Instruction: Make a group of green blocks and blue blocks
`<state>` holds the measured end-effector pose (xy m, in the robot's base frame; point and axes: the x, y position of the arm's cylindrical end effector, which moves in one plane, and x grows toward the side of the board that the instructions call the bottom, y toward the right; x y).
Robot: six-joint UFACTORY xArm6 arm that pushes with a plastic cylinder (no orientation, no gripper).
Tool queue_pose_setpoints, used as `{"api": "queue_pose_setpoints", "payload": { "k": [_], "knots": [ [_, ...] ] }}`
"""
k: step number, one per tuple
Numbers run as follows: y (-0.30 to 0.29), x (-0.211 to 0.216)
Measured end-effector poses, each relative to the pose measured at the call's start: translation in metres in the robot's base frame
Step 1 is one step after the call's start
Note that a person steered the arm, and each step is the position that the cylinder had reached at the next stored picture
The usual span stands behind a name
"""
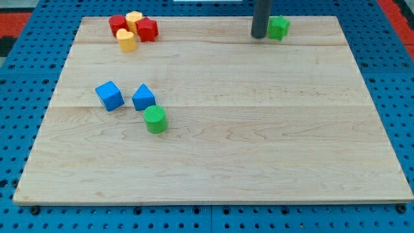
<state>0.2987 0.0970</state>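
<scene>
1. I take the green cylinder (155, 120) as my landmark; it stands upright on the wooden board (259, 162), nearer the view's bottom than any other block and left of the board's middle.
2. Just above the green cylinder, slightly to the view's left, sits a blue block (143, 97) that looks like a wedge or small cube turned corner-on; the two are very close, and I cannot tell whether they touch.
3. Farther to the view's left of the green cylinder, and a little above it, is a blue cube (109, 96), near the other blue block but with a clear gap between them.
4. Well above the green cylinder, near the board's top left corner, four blocks are huddled: a red block (118, 25), a red block of irregular outline (147, 29), a yellow cylinder (134, 19) between them, and a yellow heart-shaped block on the cluster's lower edge.
5. Far up and to the view's right of the green cylinder, close to the board's top edge, lies the second green block (279, 27), faceted and irregular in shape, well apart from the blue pair.
6. My tip (259, 36) rests on the board just to the view's left of that faceted green block, right against it or very nearly so.
7. I carry no jaws, only the dark rod, so nothing is held; it merely stands beside that block.
</scene>
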Motion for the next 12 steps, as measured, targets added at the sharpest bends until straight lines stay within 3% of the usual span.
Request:
{"api": "queue_pose_setpoints", "payload": {
  "k": [1, 2, 3, 4, 5, 6, 8, 9, 10, 11, 12],
  "knots": [
    [0.007, 0.151],
    [-0.066, 0.252],
    [-0.16, 0.225],
    [-0.21, 0.173],
    [-0.242, 0.164],
    [-0.237, 0.169],
    [-0.254, 0.132],
    [-0.281, 0.156],
    [-0.37, 0.155],
    [-0.348, 0.112],
    [-0.283, 0.105]
  ]
}}
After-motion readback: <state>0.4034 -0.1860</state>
